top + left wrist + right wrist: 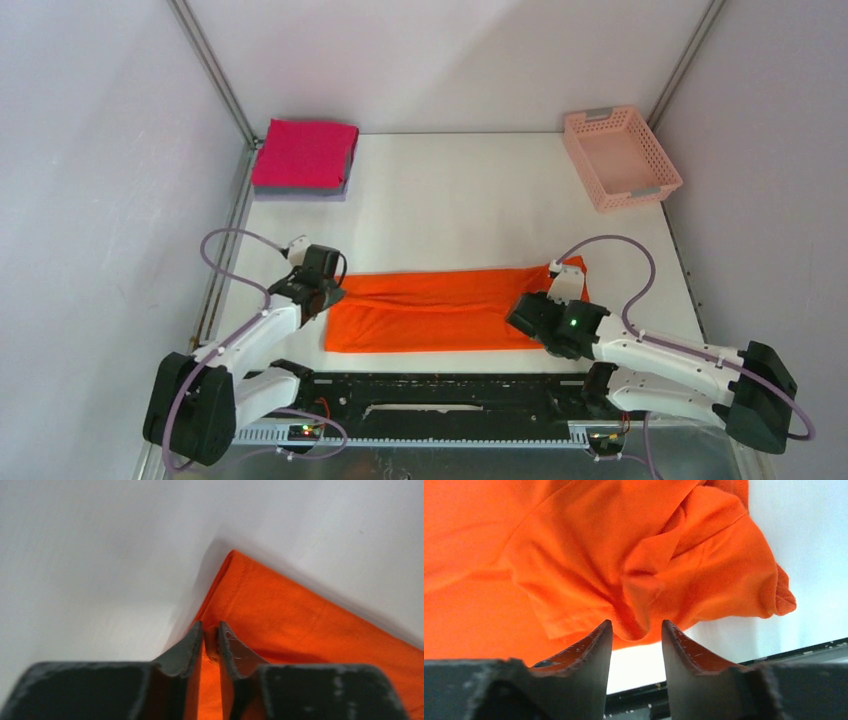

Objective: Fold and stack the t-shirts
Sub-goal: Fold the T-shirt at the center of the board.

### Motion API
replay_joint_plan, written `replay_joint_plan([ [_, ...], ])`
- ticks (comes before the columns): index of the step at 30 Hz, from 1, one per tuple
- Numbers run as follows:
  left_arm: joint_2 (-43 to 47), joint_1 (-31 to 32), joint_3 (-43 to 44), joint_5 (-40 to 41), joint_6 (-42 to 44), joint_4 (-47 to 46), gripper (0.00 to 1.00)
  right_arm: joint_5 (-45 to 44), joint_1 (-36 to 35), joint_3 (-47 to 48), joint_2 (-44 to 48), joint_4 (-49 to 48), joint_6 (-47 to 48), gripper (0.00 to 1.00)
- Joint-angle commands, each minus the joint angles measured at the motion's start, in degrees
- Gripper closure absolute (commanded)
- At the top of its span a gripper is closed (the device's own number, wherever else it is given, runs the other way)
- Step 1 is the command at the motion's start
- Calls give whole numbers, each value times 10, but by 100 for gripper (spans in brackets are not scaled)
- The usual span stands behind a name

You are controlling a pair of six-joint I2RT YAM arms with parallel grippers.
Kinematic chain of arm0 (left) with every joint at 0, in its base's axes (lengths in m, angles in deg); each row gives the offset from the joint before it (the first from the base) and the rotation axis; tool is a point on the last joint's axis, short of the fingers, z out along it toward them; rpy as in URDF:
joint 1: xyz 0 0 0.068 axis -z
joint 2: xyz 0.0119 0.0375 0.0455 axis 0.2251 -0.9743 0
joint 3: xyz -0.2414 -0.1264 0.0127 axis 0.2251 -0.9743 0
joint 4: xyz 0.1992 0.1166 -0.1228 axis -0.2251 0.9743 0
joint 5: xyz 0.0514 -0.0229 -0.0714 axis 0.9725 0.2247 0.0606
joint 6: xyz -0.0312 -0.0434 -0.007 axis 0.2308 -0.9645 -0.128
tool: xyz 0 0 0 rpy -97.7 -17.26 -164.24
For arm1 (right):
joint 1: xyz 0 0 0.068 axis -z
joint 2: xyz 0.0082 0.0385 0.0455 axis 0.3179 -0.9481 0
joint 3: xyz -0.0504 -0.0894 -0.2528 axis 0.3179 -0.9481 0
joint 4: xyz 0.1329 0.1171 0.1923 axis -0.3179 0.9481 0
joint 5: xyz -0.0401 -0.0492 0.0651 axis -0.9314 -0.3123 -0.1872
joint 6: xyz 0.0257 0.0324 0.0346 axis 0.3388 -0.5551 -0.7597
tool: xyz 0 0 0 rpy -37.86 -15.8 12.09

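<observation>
The orange t-shirt [430, 305] lies on the white table folded lengthwise into a long band. My left gripper [330, 290] is at its left end. In the left wrist view the jaws [210, 630] stand slightly apart, open, with a small pinch of the orange cloth [280, 610] loose between the tips. My right gripper [528, 305] is over the shirt's right end. In the right wrist view it [636, 625] is open, and a rumpled fold of the shirt [574, 545] dips between its tips. A folded magenta t-shirt [305, 152] rests on a grey one [300, 192] at the far left corner.
A pale pink lattice basket [583, 160] stands at the far right corner. Walls close in the table on the left, back and right. The black base rail [440, 390] runs along the near edge, just below the shirt.
</observation>
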State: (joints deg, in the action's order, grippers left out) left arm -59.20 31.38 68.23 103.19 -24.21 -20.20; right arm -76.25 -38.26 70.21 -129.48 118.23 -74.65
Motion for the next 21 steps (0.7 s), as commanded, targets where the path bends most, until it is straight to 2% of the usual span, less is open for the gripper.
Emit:
replay_joint_plan([
  [1, 52, 2, -14, 57, -35, 22, 58, -25, -52, 3, 43, 33, -64, 49],
  [5, 112, 2, 11, 104, -62, 99, 3, -16, -64, 3, 123, -7, 21, 36],
  [8, 163, 2, 33, 101, -58, 118, 0, -20, -64, 1, 205, -61, 96, 25],
  [11, 190, 3, 44, 50, -36, 83, 0, -21, -65, -9, 263, -132, 160, 3],
  [13, 191, 3, 44, -4, -15, 41, 0, -32, -64, -22, 284, -174, 176, 0],
  [16, 154, 3, 39, -104, 9, -37, 0, -50, -54, -41, 283, -195, 144, 0],
  [19, 81, 11, 31, -221, 21, -117, 0, -31, -21, -58, 246, -177, 69, 0],
  [21, 32, 25, 32, -248, 23, -142, 0, 3, 14, -70, 208, -170, 39, 1],
])
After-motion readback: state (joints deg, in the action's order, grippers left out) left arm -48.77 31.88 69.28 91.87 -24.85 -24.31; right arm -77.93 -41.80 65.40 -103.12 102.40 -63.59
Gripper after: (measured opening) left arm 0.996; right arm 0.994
